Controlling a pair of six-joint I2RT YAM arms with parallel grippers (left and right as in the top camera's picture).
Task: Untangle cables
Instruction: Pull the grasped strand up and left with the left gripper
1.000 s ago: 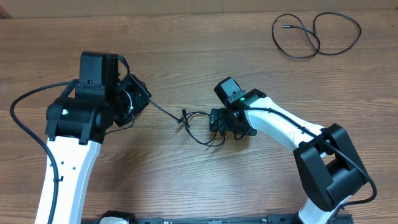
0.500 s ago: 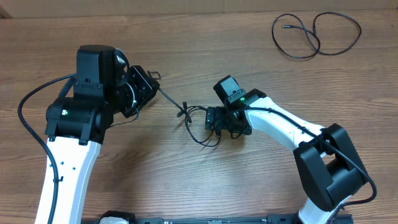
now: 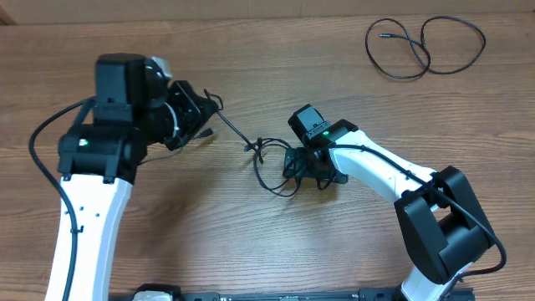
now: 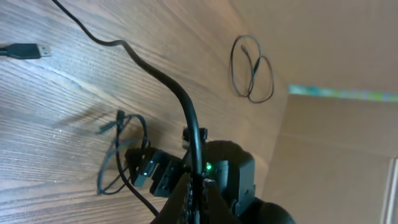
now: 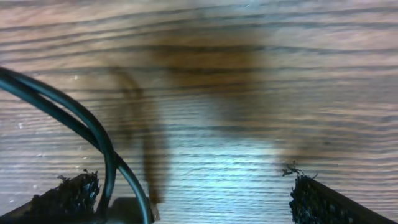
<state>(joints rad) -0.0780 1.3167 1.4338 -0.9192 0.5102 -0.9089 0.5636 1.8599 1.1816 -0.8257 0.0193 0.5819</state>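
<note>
One small black cable tangle [image 3: 261,150], strand stretched left.

Probably a robotics lab: a wood-grain table [image 3: 234,242] carries a white-and-black left arm [image 3: 88,217] and right arm [image 3: 368,167], with plain brown board [image 4: 323,43] at the left wrist view's upper right.

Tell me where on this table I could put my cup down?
Bare wooden table lies along the far edge between the left arm and the separate looped black cable, plus front centre. Crowded: the tangled thin black cables mid-table.
</note>
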